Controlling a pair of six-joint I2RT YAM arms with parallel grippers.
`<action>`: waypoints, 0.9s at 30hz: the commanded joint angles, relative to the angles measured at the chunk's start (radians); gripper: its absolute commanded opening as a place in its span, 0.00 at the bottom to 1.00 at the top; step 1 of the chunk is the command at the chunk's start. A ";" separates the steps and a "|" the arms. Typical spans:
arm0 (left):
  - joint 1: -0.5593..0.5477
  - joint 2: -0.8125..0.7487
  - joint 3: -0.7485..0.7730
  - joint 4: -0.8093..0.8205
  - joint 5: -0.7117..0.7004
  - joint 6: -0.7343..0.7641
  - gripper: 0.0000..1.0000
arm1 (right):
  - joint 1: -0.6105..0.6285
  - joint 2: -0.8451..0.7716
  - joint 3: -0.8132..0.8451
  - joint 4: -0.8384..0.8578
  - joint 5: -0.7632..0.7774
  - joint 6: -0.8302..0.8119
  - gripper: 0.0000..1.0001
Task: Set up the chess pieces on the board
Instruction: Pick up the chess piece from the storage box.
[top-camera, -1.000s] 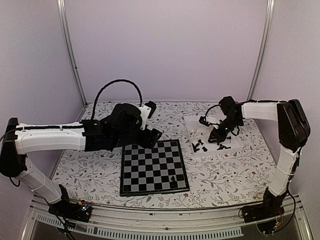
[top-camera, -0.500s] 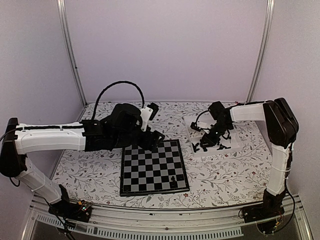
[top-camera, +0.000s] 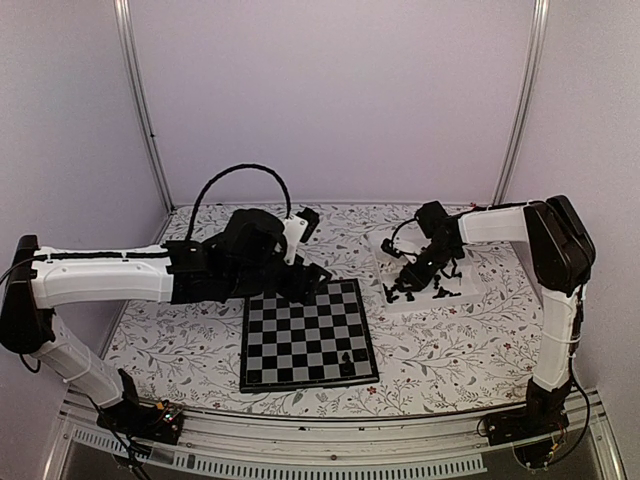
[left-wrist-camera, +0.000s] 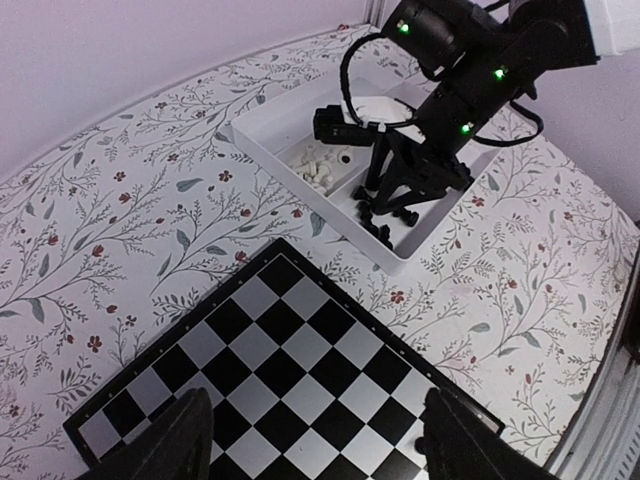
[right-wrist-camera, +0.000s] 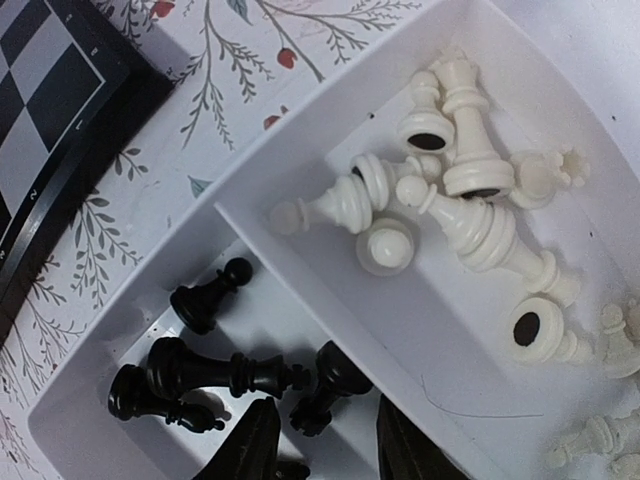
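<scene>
The board (top-camera: 305, 335) lies flat at centre, and a couple of black pieces (top-camera: 346, 357) stand near its near right corner. My left gripper (top-camera: 312, 279) hovers open and empty over the board's far edge; the board (left-wrist-camera: 270, 360) fills its wrist view between the wide-apart fingers (left-wrist-camera: 190, 440). My right gripper (top-camera: 405, 284) is down in the white tray (top-camera: 470, 290). In its wrist view the right gripper (right-wrist-camera: 325, 452) is open over the compartment of black pieces (right-wrist-camera: 220, 372). One lying black piece (right-wrist-camera: 328, 385) sits just beyond the fingertips. White pieces (right-wrist-camera: 470, 215) fill the other compartment.
The tray's divider wall (right-wrist-camera: 300, 275) runs close beside the right finger. The board's corner (right-wrist-camera: 50, 90) shows left of the tray. The floral tablecloth (top-camera: 200, 340) covers the table. Frame posts (top-camera: 140, 110) stand at the back corners.
My right gripper has moved left and down into the tray's black-piece compartment. My left arm has barely shifted over the board's far edge.
</scene>
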 joint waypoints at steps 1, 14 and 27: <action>-0.017 0.007 -0.004 0.009 0.008 -0.018 0.74 | 0.004 0.029 0.012 0.013 0.020 0.088 0.37; -0.029 0.023 -0.011 0.030 0.008 -0.029 0.73 | 0.029 0.021 -0.077 0.097 0.159 0.099 0.14; -0.030 0.049 0.002 0.071 0.032 -0.026 0.74 | 0.028 -0.029 -0.143 0.115 0.180 0.064 0.09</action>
